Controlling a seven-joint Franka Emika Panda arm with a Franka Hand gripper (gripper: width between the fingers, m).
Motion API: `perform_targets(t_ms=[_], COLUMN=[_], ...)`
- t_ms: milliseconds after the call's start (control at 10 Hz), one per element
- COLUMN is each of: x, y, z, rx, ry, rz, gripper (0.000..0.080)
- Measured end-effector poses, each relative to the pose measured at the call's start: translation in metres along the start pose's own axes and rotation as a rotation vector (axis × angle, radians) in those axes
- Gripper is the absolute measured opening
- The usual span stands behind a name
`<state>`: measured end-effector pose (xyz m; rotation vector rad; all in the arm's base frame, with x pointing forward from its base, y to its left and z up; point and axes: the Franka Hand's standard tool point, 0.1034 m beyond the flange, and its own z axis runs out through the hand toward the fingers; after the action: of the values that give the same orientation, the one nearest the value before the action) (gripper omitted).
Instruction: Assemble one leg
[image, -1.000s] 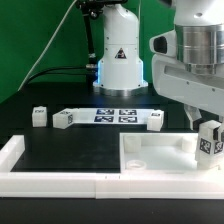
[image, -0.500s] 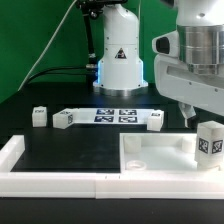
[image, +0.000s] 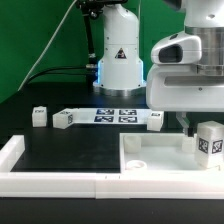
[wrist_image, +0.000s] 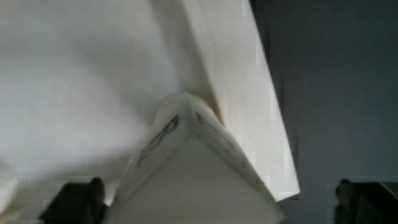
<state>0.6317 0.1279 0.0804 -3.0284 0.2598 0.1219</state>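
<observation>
One leg (image: 210, 140), a small white block with a square marker, stands upright on the right near corner of the large white panel (image: 150, 157). My gripper (image: 198, 124) hangs over it, jaws wide apart, with one dark finger (image: 185, 121) showing left of the leg. In the wrist view the leg (wrist_image: 199, 165) sits between the two dark fingertips (wrist_image: 80, 202), with a gap on each side, and the panel (wrist_image: 89, 80) lies beneath. Three more legs (image: 39, 117), (image: 63, 119), (image: 156, 120) lie on the black table further back.
The marker board (image: 112, 115) lies flat between the loose legs. A white L-shaped rail (image: 55, 181) runs along the front and the exterior view's left. The robot base (image: 118, 60) stands at the back with cables to its left.
The arm's wrist body has turned nearly in place. The fingers now stand off the leg, which has stayed upright on the panel corner.
</observation>
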Motion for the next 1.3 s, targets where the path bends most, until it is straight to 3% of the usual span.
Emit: perform_targets(t_ms=[100, 400, 700, 800, 900, 1000, 1300], x=[0.0013, 0.0037, 0.0038, 0.0039, 0.0039, 0.0039, 0.0042], y=[-0.0014, 0.0038, 0.0049, 0.0050, 0.0051, 0.0052, 0.0059], z=[-0.0001, -0.0002, 0.0000, 0.0000, 0.0000, 0.0000, -0.0001], rx=[-0.020, -0.036, -0.037, -0.037, -0.037, -0.037, -0.037], ry=[0.015, 0.017, 0.015, 0.015, 0.015, 0.015, 0.016], rz=[-0.144, -0.479, -0.509, -0.509, -0.509, -0.509, -0.466], gripper=[0.0649, 0.0649, 0.0624, 0.0490, 0.0490, 0.0354, 0.0291])
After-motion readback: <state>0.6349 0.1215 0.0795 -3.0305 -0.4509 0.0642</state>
